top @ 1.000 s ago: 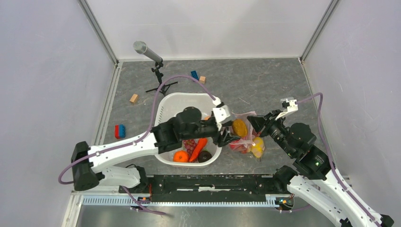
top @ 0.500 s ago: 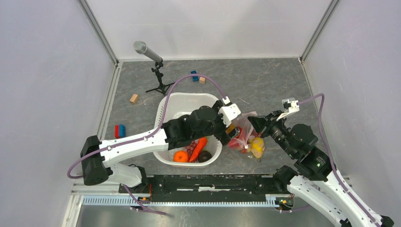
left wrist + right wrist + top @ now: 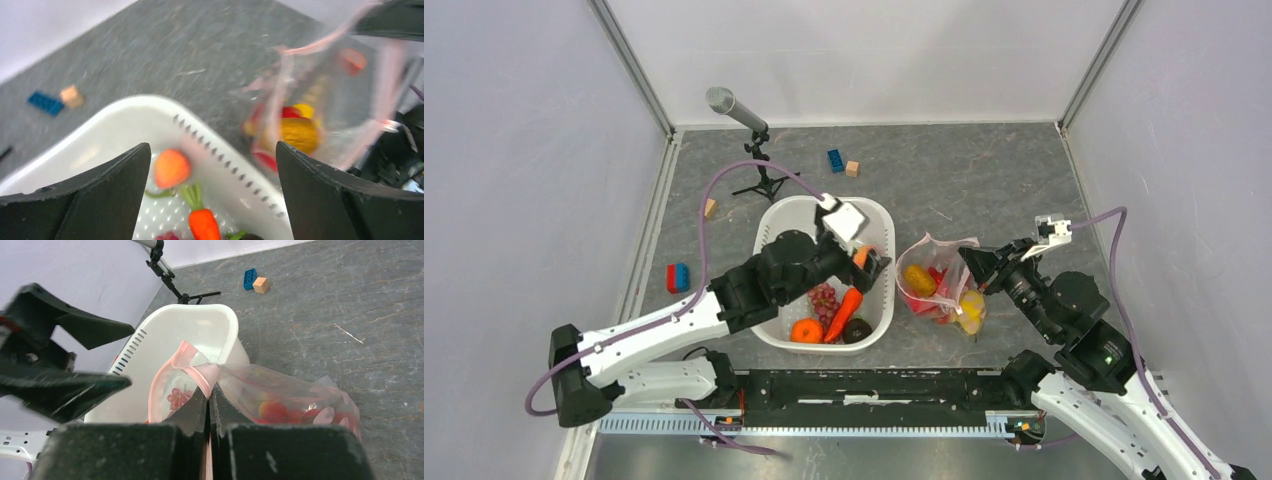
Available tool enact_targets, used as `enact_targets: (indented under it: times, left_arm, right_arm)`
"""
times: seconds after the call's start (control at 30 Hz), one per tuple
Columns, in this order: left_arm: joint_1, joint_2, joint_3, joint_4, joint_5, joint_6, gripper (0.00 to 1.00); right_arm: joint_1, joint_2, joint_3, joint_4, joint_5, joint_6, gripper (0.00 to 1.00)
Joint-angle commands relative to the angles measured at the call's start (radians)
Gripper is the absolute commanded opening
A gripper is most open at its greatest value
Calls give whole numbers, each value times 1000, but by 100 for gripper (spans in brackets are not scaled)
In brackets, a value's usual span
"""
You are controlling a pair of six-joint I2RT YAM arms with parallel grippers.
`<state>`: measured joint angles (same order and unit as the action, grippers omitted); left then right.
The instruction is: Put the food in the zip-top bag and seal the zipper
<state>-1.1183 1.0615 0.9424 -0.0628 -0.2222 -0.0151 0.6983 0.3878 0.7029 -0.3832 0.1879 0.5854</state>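
The zip-top bag [image 3: 941, 282] stands open right of the white basin [image 3: 776, 222], with yellow and red food inside, including a yellow fruit [image 3: 918, 280]. My right gripper [image 3: 973, 263] is shut on the pink zipper [image 3: 172, 371] and holds the mouth up; in its wrist view the right gripper [image 3: 208, 392] pinches that strip. My left gripper [image 3: 870, 263] hangs open and empty over the basin's right rim [image 3: 220, 150]. Below the left gripper [image 3: 212, 150] lie a carrot [image 3: 202, 225] and a peach-coloured fruit [image 3: 171, 168]. Grapes [image 3: 824, 297] and an orange [image 3: 805, 330] are also in the basin.
A microphone on a tripod [image 3: 736, 110] stands at the back left. A blue block [image 3: 835, 159] and a wooden block [image 3: 852, 168] lie behind the basin. Another wooden block [image 3: 710, 208] and a red-and-blue block [image 3: 678, 277] sit by the left wall.
My left gripper opened at the bag's mouth, left an orange-yellow fruit inside, then drew back left over the basin. The right gripper kept its hold and shifted slightly right.
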Motion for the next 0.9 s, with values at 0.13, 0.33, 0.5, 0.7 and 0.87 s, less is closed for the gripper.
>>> enact_targets:
  times: [0.13,0.33,0.5,0.7,0.87]
  left_arm:
    - [318,-3,-219,58,171,-266,99]
    - [405,209,-150,67,342,-305,99]
    - [430,382,-75,97,418,-365,92]
    - [433,533,-3,130,412,-293,92]
    - [432,630,22,104,421,-285,85]
  right_arm:
    - [-2,5,44,34,19,-8,3]
    - [-1,19,43,43,10,-5,3]
    - [-2,20,47,37,12,-6,3]
    - [-1,16,46,34,24,-7,3]
    - [-1,19,41,30,27,-11,3]
